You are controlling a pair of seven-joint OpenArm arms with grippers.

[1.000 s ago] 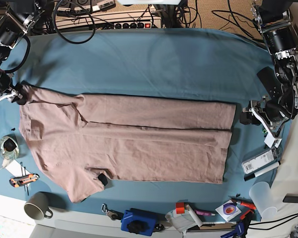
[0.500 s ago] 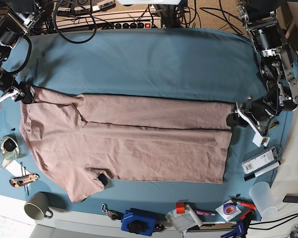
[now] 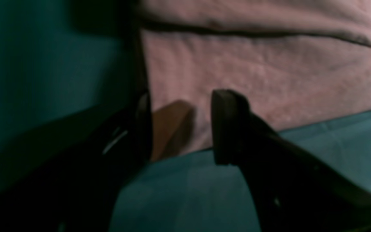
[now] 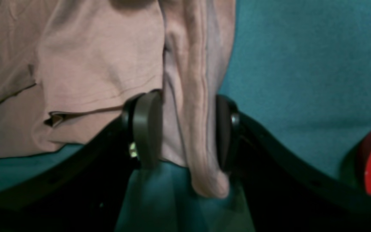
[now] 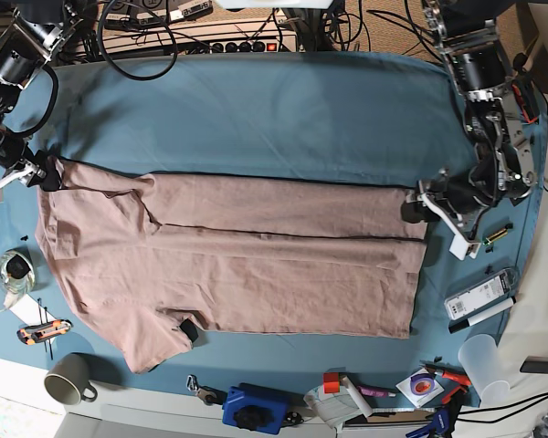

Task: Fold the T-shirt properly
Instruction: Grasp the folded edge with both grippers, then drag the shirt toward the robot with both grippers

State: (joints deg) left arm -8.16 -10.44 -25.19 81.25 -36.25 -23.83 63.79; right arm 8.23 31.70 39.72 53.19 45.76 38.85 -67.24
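While the T-shirt [image 5: 228, 265] lies spread across the middle of the worktop [image 5: 283, 109], no corner is truly gripped.

At the left edge of the base view the right hand [image 4: 185, 129] stands part open around a bunched ridge of the shoulder; a thick, narrow bite there could slide out under tension. At centre right the left hand [image 3: 180, 125] stands open, jaws apart astride the hem corner, nothing clamped. Closing too shallow may catch one layer only, or the blue cloth [image 3: 333, 145] beneath, and lifting unevenly would skew the fold.
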